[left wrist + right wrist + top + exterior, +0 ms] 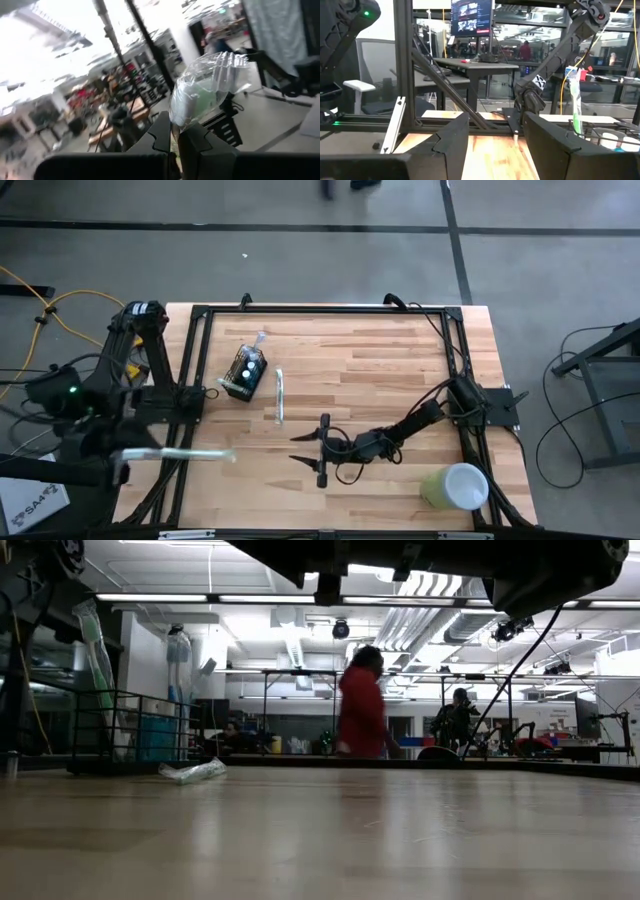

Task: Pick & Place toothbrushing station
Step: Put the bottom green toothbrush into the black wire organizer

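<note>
Right now I'm seeing the left gripper [175,142] raised over the table's left edge, closed on a wrapped toothbrush [207,87] whose plastic wrapper sticks out past the fingers. Meanwhile the right gripper [308,450] is raised over the table [400,360] near the front middle with its fingers spread wide, holding nothing. I'm finding the holder [245,373] standing well apart at the left rear, another wrapped toothbrush [279,395] lying just beside it, and a green cup [455,486] sitting at the front right.

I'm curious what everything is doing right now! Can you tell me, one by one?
left gripper: shut, gripping the held toothbrush, which is in a clear wrapper.
right gripper: open, empty, over the table.
holder cup: two wrapped brushes standing inside.
loose toothbrush: lying flat beside the holder cup.
green cup: looks upright and empty.
</note>
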